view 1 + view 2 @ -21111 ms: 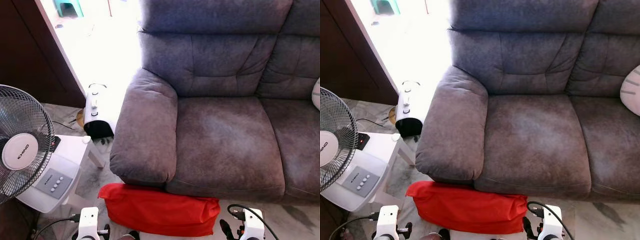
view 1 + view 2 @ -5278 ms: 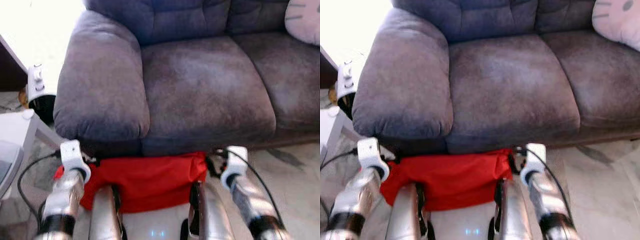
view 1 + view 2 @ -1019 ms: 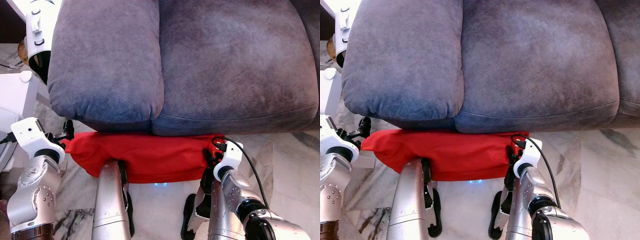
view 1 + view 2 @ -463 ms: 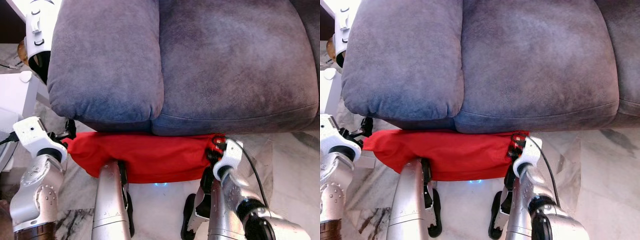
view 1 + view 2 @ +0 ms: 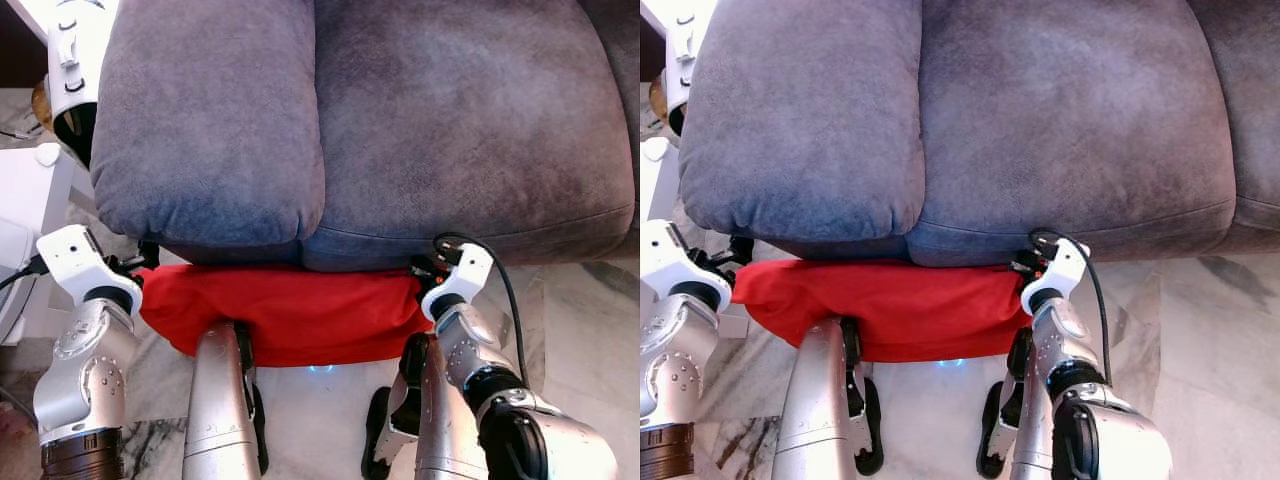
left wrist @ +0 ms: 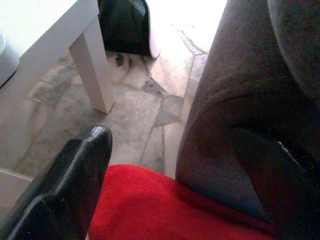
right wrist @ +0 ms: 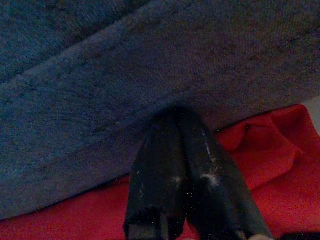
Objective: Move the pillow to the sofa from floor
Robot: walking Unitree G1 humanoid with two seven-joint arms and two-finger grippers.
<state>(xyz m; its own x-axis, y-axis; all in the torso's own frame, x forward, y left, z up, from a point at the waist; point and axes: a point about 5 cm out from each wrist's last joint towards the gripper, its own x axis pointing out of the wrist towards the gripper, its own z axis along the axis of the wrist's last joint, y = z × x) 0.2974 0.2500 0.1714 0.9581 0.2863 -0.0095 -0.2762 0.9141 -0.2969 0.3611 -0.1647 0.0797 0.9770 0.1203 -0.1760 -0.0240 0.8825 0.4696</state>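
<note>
Now my left gripper point(image 6: 165, 170) is open at one end of the red pillow point(image 5: 290, 310); my right gripper point(image 7: 187, 150) is closed, touching the sofa point(image 5: 400, 130).

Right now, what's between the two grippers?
The red pillow, on the floor against the sofa front, spans the stretch from the left gripper to the right gripper, as the left eye view shows.

A white side table point(image 6: 47, 35) stands on the marble floor point(image 5: 575, 330).
</note>
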